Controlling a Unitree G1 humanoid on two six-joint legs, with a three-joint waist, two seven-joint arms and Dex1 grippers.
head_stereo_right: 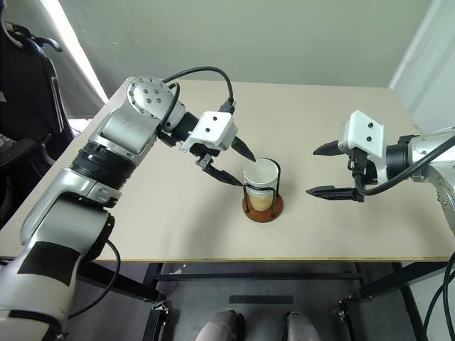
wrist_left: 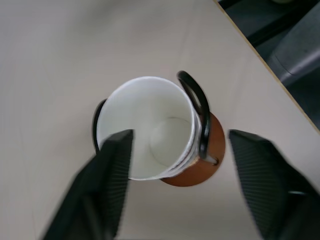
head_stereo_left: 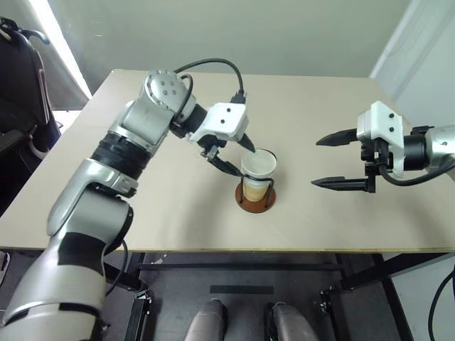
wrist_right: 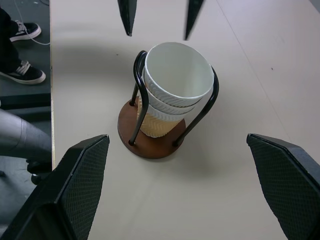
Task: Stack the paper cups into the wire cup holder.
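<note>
The paper cups (wrist_right: 175,75) sit nested in one stack, white inside and tan at the bottom, within the wire cup holder (wrist_right: 150,145), whose black loops rise from a reddish-brown base (head_stereo_left: 254,200) near the table's front middle. My left gripper (head_stereo_left: 242,160) hovers open just left of the top cup's rim, and in the right wrist view its fingertips (wrist_right: 127,20) stand apart beyond the stack without touching it. In the left wrist view the stack (wrist_left: 150,130) lies between and below the spread fingers (wrist_left: 100,190). My right gripper (head_stereo_left: 316,163) stands open to the right of the holder, holding nothing.
The beige table (head_stereo_left: 320,92) carries only the holder. Its front edge (head_stereo_left: 213,250) runs close to the holder. A black chair (head_stereo_left: 18,92) stands off the table's left side. A person's shoes (wrist_right: 20,75) rest on the floor beside the table.
</note>
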